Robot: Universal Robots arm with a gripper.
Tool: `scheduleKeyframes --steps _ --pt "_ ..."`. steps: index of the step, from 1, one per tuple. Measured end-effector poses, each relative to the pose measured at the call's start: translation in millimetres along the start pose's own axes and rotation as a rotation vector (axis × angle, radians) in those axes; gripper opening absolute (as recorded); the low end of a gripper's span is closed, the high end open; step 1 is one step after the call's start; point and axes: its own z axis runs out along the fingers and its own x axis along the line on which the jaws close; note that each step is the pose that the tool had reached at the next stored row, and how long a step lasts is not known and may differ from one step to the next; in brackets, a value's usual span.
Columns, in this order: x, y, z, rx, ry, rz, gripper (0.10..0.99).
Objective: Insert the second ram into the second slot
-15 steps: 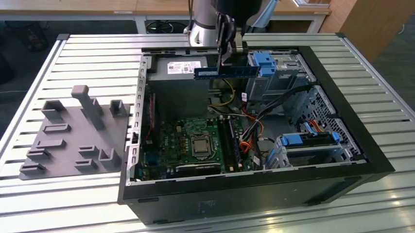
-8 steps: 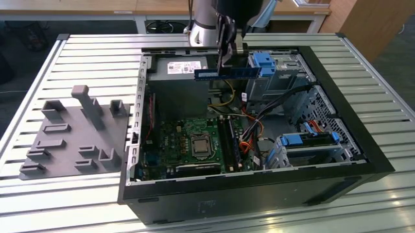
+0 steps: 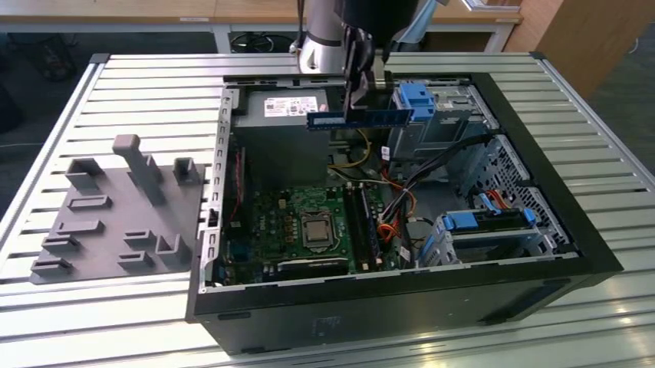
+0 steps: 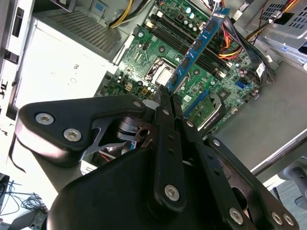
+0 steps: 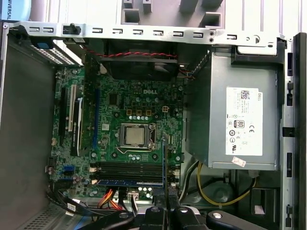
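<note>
Above the open computer case (image 3: 573, 230), what has your tool (image 3: 360, 98) got?

Your tool's two black metal fingers (image 4: 163, 120) are clamped on the second ram (image 3: 360, 119). In the exterior view they pinch its upper long edge near the middle.

And how does the stick look to you?

You have a long, thin, flat blue circuit board with a row of dark rectangular chips along its face (image 4: 199, 48). It is held on edge and roughly level. In the first wrist view you see it edge-on as a narrow blue line (image 5: 164, 163).

Where is it hanging?

It hangs in the air above the case opening, higher than the grey sheet-metal power supply (image 3: 291, 115). It is well clear of the green motherboard (image 3: 297, 215) below and touches nothing but your tool.

What lies under it?

You can see long black memory slots (image 5: 127, 168) running beside the square metal processor socket (image 5: 135, 135). One slot has a blue stick (image 5: 127, 182) lying in it.

And around the case?

It sits on a bench (image 3: 133, 84) of ribbed aluminium slats. On the exterior view's left lies a matte grey plate (image 3: 103, 222) with upright blocks and pegs.
</note>
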Motion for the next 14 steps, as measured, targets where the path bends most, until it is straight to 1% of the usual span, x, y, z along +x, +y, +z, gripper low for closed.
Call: scheduleKeyframes --steps 14 --pt "8.3 0.2 -0.2 0.000 0.0001 0.000 0.137"
